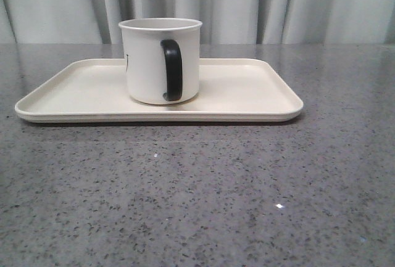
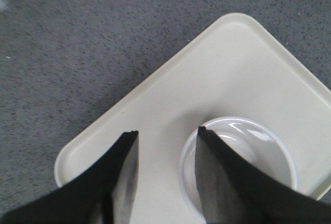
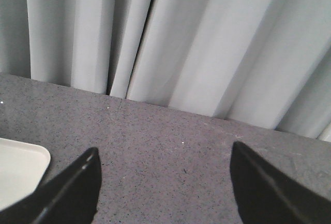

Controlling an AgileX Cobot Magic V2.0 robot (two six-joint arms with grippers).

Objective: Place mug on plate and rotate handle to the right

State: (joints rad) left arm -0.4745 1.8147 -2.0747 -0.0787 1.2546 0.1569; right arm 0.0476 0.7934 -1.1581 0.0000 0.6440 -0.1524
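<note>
The white mug [image 1: 145,63] stands upright on the cream plate [image 1: 247,94], a little left of the plate's middle. Its black handle [image 1: 172,69] faces the front camera, slightly to the right of the mug's centre. A bit of black print shows on the mug's left edge. Neither gripper appears in the front view. In the left wrist view my left gripper [image 2: 168,131] is open above the plate [image 2: 232,69], and one finger overlaps the rim of the mug [image 2: 258,146] seen from above. My right gripper [image 3: 164,147] is open over bare table.
The grey speckled table [image 1: 197,205] spreads out in front of the plate. A pale curtain [image 1: 278,2] hangs behind the table's far edge. A corner of the plate [image 3: 18,167] shows beside my right gripper.
</note>
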